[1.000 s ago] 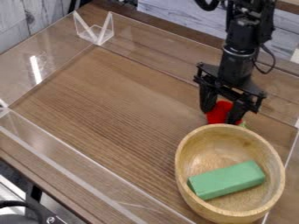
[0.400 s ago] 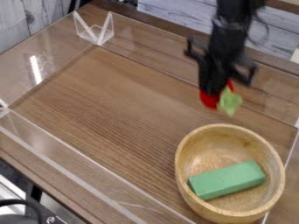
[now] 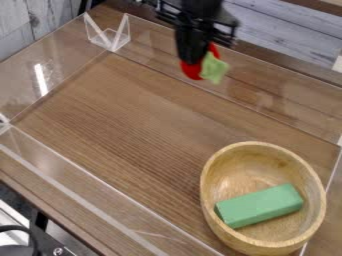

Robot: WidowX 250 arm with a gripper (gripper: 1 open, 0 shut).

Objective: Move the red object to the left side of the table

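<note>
- A single view, set high beyond one corner of the brown wood-grain table [image 3: 120, 120], looks down at a slant across it.
- The black pincer [image 3: 197, 66] hangs near the top edge, on the far side.
- Nearest the lens, well below-right of the pincer, sits the round wooden bowl [image 3: 227, 170].

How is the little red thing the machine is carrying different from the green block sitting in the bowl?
The red object is small and round with a light-green leaf; the green block is larger, flat and rectangular. The red object hangs in the air, clamped in the gripper; the green block lies loose inside the wooden bowl. Both are over the table.
</note>
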